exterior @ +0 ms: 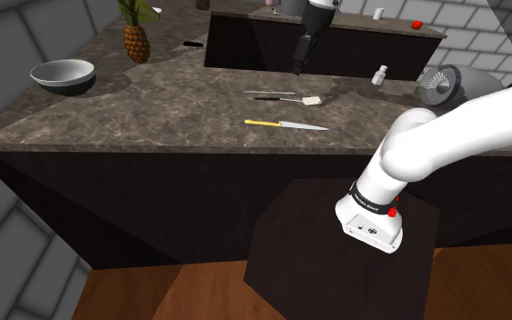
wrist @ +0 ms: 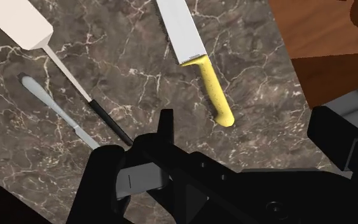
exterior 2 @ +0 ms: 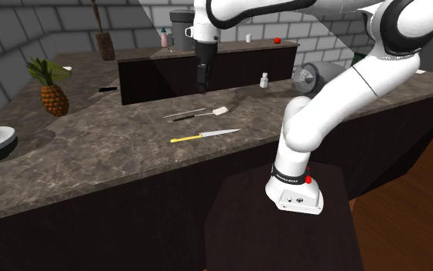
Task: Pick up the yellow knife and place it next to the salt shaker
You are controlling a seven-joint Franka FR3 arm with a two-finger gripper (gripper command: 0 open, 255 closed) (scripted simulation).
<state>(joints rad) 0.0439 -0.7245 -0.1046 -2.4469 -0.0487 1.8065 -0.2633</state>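
Yellow-handled knife (exterior: 286, 124), light and stiff, lies flat on the bench (exterior: 154, 109), likely best pinched across its handle (wrist: 212, 89); gripper (exterior: 296, 67) released or clenched, I cannot tell.

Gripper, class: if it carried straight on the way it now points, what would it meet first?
Probably bare countertop, between the spatula and the handle of the yellow knife. The gripper points down at the stone there, though its height above it is unclear.
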